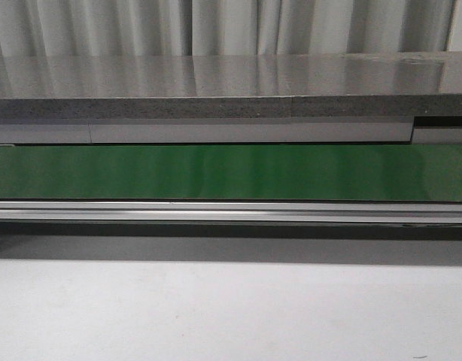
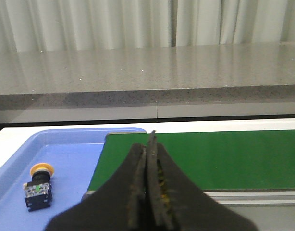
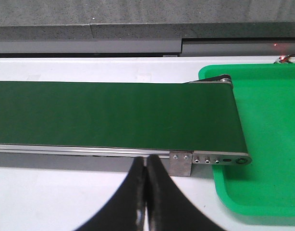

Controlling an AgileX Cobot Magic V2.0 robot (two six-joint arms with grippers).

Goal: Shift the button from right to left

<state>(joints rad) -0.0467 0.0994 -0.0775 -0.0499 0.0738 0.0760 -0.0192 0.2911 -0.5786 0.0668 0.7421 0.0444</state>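
The button [image 2: 38, 186], with a yellow-orange head and a black body, lies in the blue tray [image 2: 70, 159] at the left end of the green belt [image 2: 210, 159]. My left gripper [image 2: 148, 144] is shut and empty, over the belt's left end, to the right of the button and apart from it. My right gripper [image 3: 144, 163] is shut and empty, in front of the belt's near rail [image 3: 90, 150], left of the green tray [image 3: 263, 144]. The belt [image 1: 231, 171] also shows in the front view, with no button and no gripper on it.
A grey stone counter [image 1: 216, 86] runs behind the belt, with curtains behind it. The white tabletop [image 1: 231, 308] lies in front of the belt's metal rail [image 1: 231, 210]. The green tray in the right wrist view holds nothing that I can see.
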